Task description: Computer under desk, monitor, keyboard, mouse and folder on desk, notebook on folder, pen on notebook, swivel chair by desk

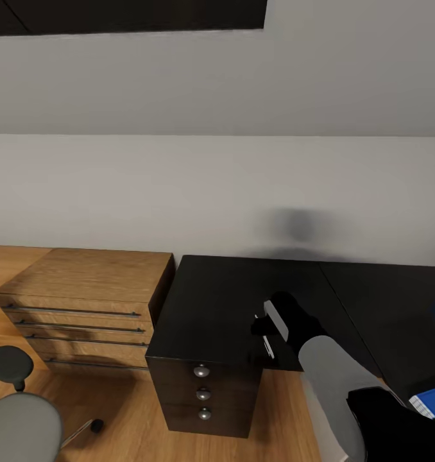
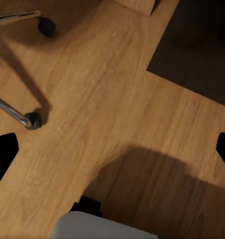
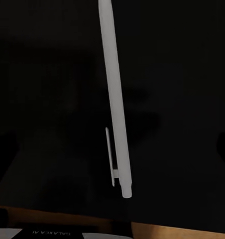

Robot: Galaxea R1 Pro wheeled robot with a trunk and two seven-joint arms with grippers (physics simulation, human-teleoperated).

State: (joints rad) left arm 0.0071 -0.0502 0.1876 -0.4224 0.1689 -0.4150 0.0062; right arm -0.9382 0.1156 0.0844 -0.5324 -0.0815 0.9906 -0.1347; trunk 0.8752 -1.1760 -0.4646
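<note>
Swivel chair point(image 1: 15, 420) sat at my far left on wood floor point(image 2: 117, 99), beside oak chest point(image 1: 83, 301). Left gripper point(image 2: 112, 149) hung over bare floor near chair castor point(image 2: 33, 120), fingers spread wide, holding nothing. Desk point(image 1: 217, 301) stood right of chest. Right gripper point(image 1: 275, 324) hovered above desk top; I could not tell whether open. White pen point(image 3: 115, 109) lay on black top below it. Folder point(image 1: 434, 403) showed at far right.

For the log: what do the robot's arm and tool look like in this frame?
In the head view the right arm has a smooth light grey link running into a black wrist. The right tool is black with white plates on its side. The left wrist view shows black fingertips at the edges.
</note>
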